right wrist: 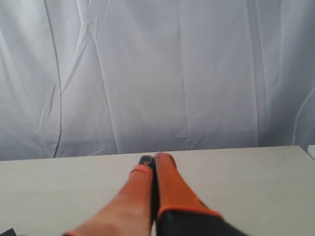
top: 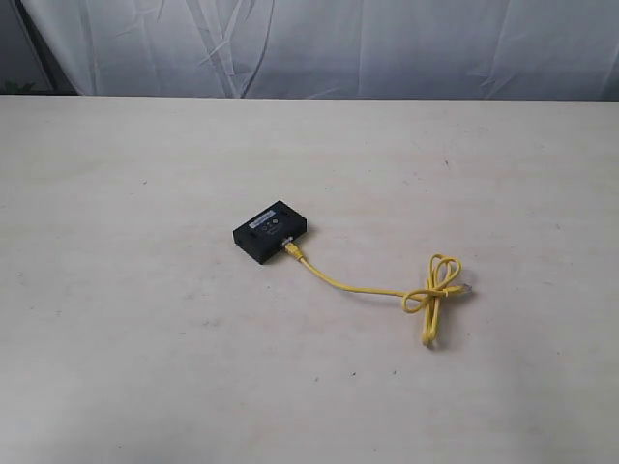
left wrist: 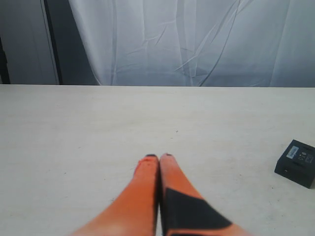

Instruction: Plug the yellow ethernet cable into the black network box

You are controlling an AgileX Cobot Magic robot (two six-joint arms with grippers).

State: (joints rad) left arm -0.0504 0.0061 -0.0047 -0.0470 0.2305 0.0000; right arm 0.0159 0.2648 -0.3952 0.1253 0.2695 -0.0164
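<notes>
The black network box lies flat near the middle of the table, pale label strip up. One plug of the yellow ethernet cable sits in the box's near side. The cord runs right to a knotted loop, and its free clear plug rests on the table. Neither arm shows in the exterior view. My left gripper is shut and empty above bare table, with the box far off to its side. My right gripper is shut and empty too, facing the curtain.
The pale table ends at a far edge with a white curtain behind it. A dark vertical post stands beside the curtain in the left wrist view.
</notes>
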